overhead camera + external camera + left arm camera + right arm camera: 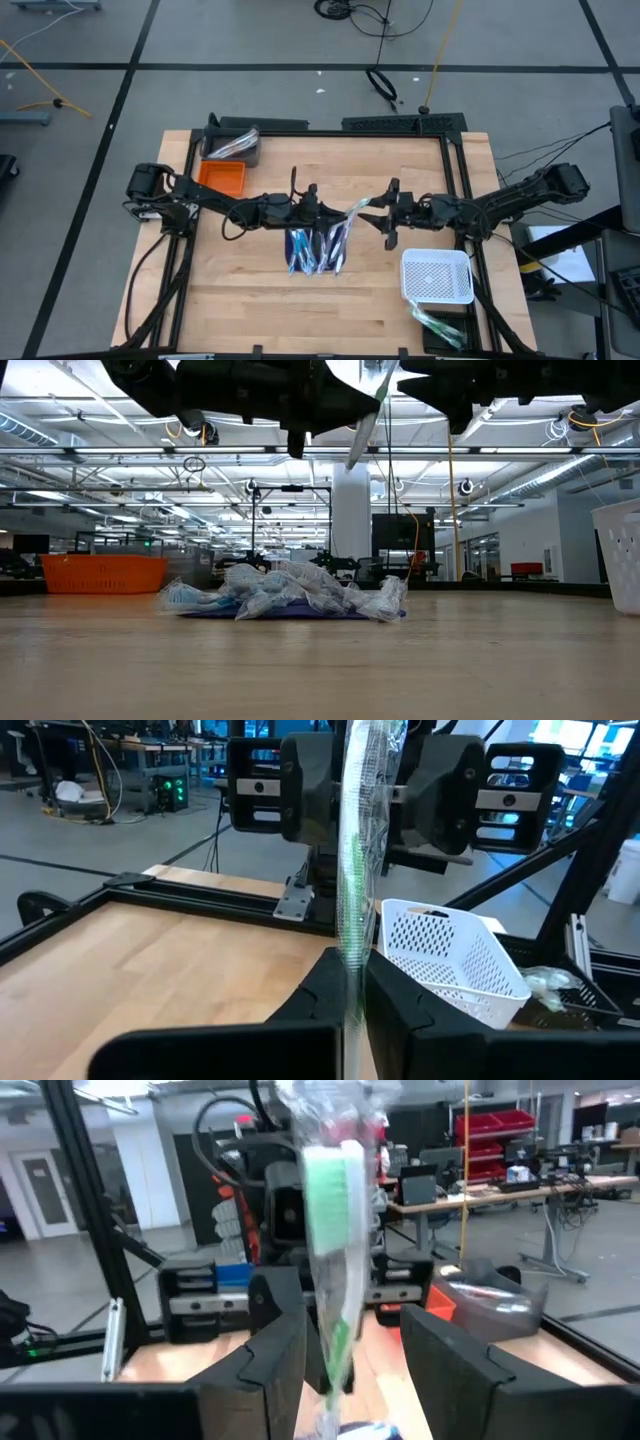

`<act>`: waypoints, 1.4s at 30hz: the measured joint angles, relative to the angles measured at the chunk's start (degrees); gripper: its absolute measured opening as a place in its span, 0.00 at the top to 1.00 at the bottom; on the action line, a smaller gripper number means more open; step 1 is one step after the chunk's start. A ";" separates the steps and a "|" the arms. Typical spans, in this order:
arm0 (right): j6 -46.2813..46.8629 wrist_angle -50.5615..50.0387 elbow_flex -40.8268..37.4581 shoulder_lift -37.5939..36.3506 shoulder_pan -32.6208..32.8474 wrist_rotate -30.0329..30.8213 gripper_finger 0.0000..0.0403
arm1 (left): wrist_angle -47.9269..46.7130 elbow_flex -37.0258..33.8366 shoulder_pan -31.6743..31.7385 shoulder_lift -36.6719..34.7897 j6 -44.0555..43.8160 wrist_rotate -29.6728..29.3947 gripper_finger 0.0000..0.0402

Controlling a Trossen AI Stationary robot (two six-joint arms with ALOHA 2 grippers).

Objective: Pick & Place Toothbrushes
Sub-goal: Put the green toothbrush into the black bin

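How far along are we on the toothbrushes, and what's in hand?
Done: hard to say; the white basket shows nothing clearly inside, though a wrapped item lies just past it.
In hand: the left gripper is shut on a wrapped green toothbrush, raised mid-table, with the right gripper open around its far end, a handover.
Left: the pile of wrapped toothbrushes on the blue mat.

Pile of plastic-wrapped toothbrushes (pixel 318 250) lies mid-table on a dark blue mat (pixel 300 614), orange plastic bin (pixel 221 178) far left, white perforated basket (pixel 436 276) right
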 joint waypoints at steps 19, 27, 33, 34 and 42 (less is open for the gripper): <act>0.15 0.88 0.02 0.26 -0.75 -0.90 0.65 | 2.12 4.30 0.00 5.62 0.30 0.42 0.96; -1.83 -0.38 0.02 0.28 -0.63 -1.12 0.96 | 0.13 6.05 0.02 5.99 1.73 0.44 0.97; -2.54 -0.93 0.02 0.31 -0.58 -1.27 0.97 | -0.54 6.07 0.04 6.00 1.70 0.41 0.87; -2.54 -1.00 0.02 0.31 -0.56 -1.30 0.97 | -0.77 6.06 0.04 6.01 1.69 0.41 0.85; -0.37 -7.16 0.02 -4.78 1.04 -2.29 0.97 | -5.28 6.07 -0.07 2.59 1.31 4.52 0.65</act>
